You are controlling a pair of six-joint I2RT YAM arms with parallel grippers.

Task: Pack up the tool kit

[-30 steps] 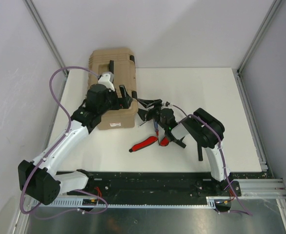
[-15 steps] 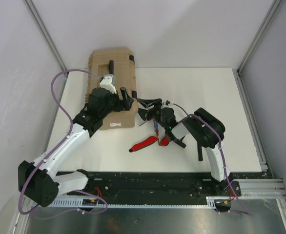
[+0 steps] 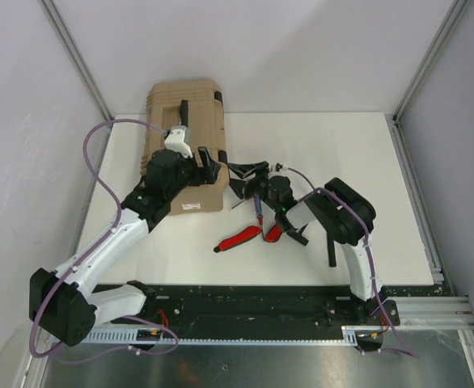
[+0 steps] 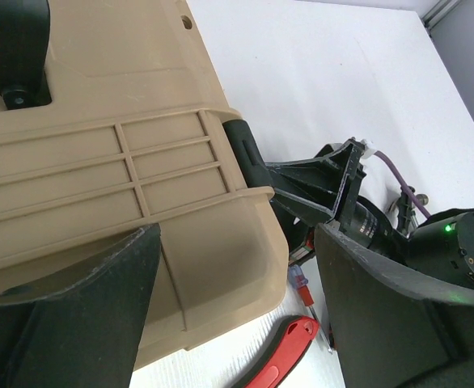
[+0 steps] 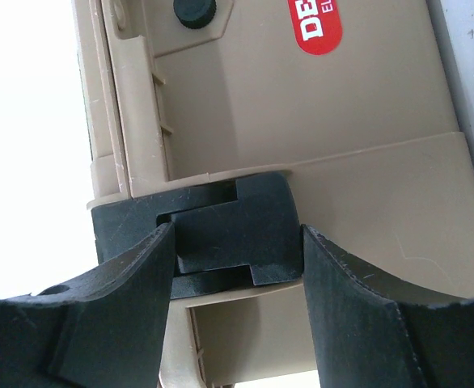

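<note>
The tan toolbox (image 3: 180,121) lies with its lid shut at the table's far left. My left gripper (image 3: 213,166) is open above its near right corner (image 4: 213,267), its fingers either side of the corner. My right gripper (image 3: 235,181) reaches in from the right and is shut on the black side latch (image 5: 229,234), one finger against each edge of it. The latch also shows in the left wrist view (image 4: 245,145). A red-handled tool (image 3: 239,238), a second red tool (image 3: 271,234) and a small blue-red screwdriver (image 3: 258,210) lie on the table beside the box.
The black lid handle (image 4: 14,48) sits on top of the box. A metal frame post (image 3: 75,56) stands close behind the box, and another (image 3: 431,56) at the far right. The white table (image 3: 342,162) stretches to the right.
My left arm has shifted a little and its gripper has settled nearer the box's corner. My right wrist has stayed where it was. The tools have not moved.
</note>
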